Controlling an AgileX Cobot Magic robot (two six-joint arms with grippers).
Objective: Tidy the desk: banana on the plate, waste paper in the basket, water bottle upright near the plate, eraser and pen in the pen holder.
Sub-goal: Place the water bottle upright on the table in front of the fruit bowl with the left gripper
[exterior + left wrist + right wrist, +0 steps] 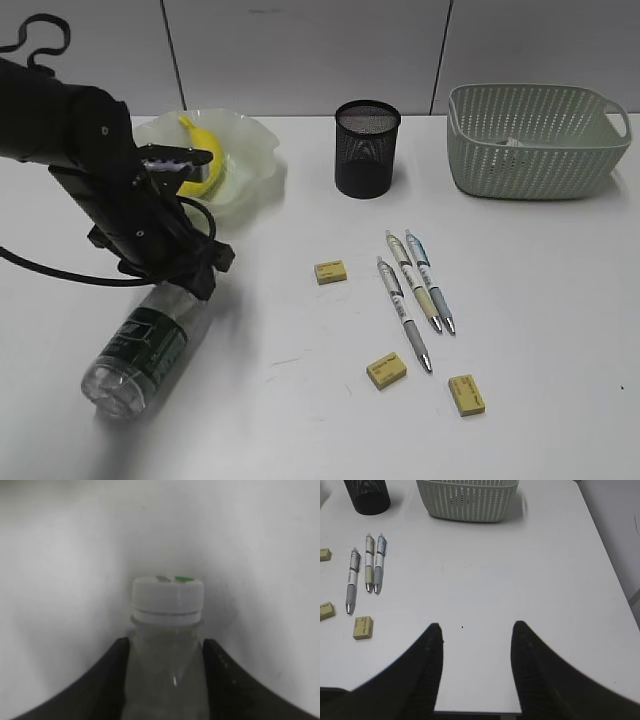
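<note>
The left fingers (pixel 120 680) clamp the neck of the water bottle (pixel 140 345) lying on the table (pixel 300 420) near the plate (pixel 250 150), so pivot it upright slowly, while the right fingers (pixel 432 665) hang open, empty.

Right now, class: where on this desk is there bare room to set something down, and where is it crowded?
Free: the white stretch right of the pens, in front of the basket; the open right gripper hangs back clear of it. Also the front edge between the lying water bottle and the erasers. Crowded: the left, where the left gripper straddles the bottle's neck beside the plate.
</note>
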